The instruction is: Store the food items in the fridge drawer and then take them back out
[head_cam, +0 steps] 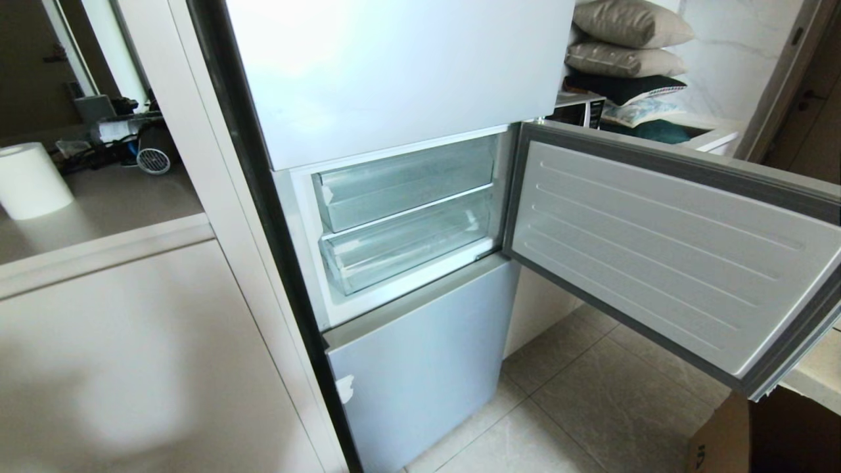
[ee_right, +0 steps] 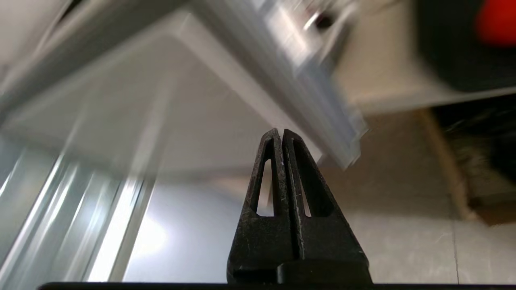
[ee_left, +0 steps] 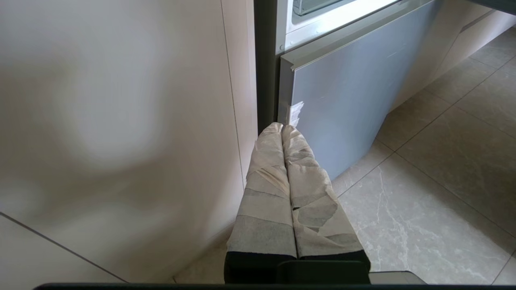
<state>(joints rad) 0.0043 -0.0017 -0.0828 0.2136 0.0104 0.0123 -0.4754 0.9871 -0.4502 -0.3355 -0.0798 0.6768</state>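
Observation:
The fridge's middle door (head_cam: pixel 663 249) stands swung open to the right. Behind it are two shut clear fridge drawers of about the same depth, one above the other. Neither gripper shows in the head view. My right gripper (ee_right: pixel 281 132) is shut and empty, low beneath the open door's corner (ee_right: pixel 342 133), in a blurred picture. A smeared bright red food item (ee_right: pixel 496 20) sits on something dark far off to its side. My left gripper (ee_left: pixel 282 128), its fingers wrapped in pale tape, is shut and empty beside the lower door panel (ee_left: pixel 342 88).
A pale cabinet wall (head_cam: pixel 131 355) flanks the fridge on the left, with a paper roll (head_cam: pixel 29 180) on the counter above. A white tape scrap (ee_left: pixel 296 112) sticks to the lower panel's edge. A cardboard box (head_cam: pixel 769 437) stands on the tiled floor (head_cam: pixel 591 407) under the open door.

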